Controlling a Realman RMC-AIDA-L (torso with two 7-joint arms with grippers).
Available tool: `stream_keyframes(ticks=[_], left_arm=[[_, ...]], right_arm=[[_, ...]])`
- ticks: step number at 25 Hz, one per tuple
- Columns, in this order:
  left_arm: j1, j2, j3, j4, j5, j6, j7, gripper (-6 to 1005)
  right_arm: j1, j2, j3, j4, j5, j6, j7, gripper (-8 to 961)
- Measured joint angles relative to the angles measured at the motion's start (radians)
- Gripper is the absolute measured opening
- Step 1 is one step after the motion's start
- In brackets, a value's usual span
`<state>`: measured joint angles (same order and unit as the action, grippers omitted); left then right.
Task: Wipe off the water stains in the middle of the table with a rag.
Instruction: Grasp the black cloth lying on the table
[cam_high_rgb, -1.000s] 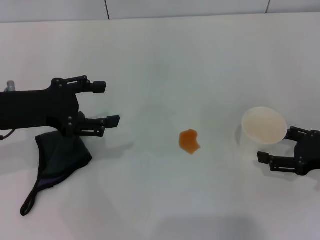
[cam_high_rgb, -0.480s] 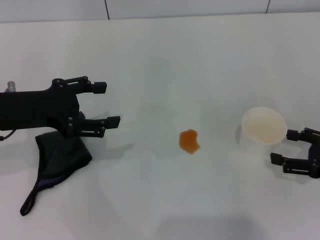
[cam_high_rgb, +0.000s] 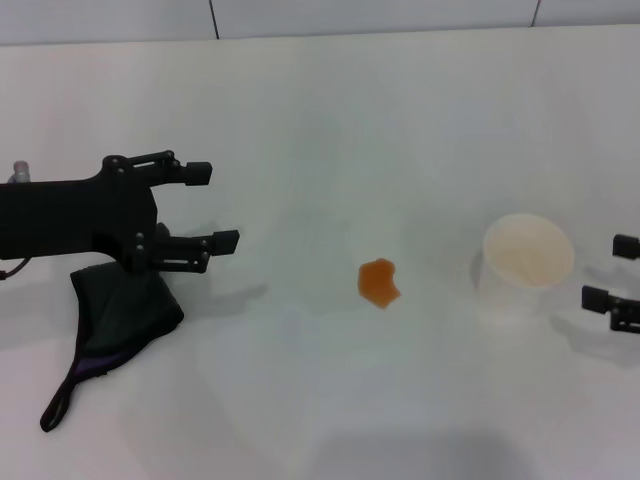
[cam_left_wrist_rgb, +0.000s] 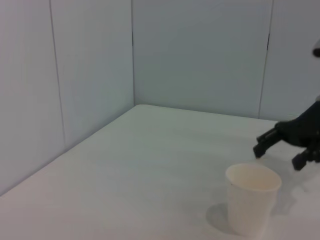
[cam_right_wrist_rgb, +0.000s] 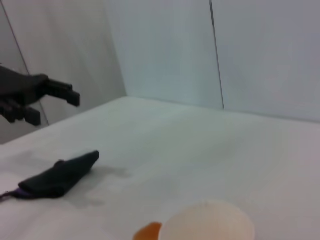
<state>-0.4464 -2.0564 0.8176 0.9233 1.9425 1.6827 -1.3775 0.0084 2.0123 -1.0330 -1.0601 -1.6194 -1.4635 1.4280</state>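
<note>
The water stain (cam_high_rgb: 379, 283), a small orange blotch, lies mid-table (cam_high_rgb: 320, 110); the right wrist view catches its edge (cam_right_wrist_rgb: 147, 231). The black rag (cam_high_rgb: 120, 320) with its loop strap lies crumpled at the left, also seen in the right wrist view (cam_right_wrist_rgb: 57, 175). My left gripper (cam_high_rgb: 212, 206) hovers open just above and right of the rag, holding nothing; it shows far off in the right wrist view (cam_right_wrist_rgb: 55, 109). My right gripper (cam_high_rgb: 610, 270) stands open at the right edge, apart from the cup, and appears in the left wrist view (cam_left_wrist_rgb: 276, 156).
A white paper cup (cam_high_rgb: 528, 258) stands upright right of the stain, between it and my right gripper; it also shows in both wrist views (cam_left_wrist_rgb: 251, 205) (cam_right_wrist_rgb: 207, 222). Grey wall panels border the table's far side.
My right gripper has drawn back to the right, away from the cup, and is now partly out of the head view. The left arm, rag and stain have not moved.
</note>
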Motion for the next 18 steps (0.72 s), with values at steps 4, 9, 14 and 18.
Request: stream_keyframes(ticks=[4, 9, 14, 18], left_arm=[[0.000, 0.000, 0.000, 0.000, -0.001, -0.002, 0.000, 880], [0.000, -0.001, 0.000, 0.001, -0.001, -0.003, 0.000, 879], [-0.002, 0.001, 0.000, 0.002, -0.001, -0.003, 0.000, 879], [-0.010, 0.003, 0.000, 0.002, -0.001, -0.004, 0.001, 879]], right_arm=[[-0.004, 0.002, 0.019, -0.041, 0.018, -0.050, 0.007, 850], [0.032, 0.002, 0.007, -0.085, 0.060, -0.104, 0.034, 848], [0.107, -0.003, -0.004, -0.091, 0.054, -0.133, 0.083, 846], [0.160, -0.004, -0.017, -0.090, 0.028, -0.148, 0.103, 845]])
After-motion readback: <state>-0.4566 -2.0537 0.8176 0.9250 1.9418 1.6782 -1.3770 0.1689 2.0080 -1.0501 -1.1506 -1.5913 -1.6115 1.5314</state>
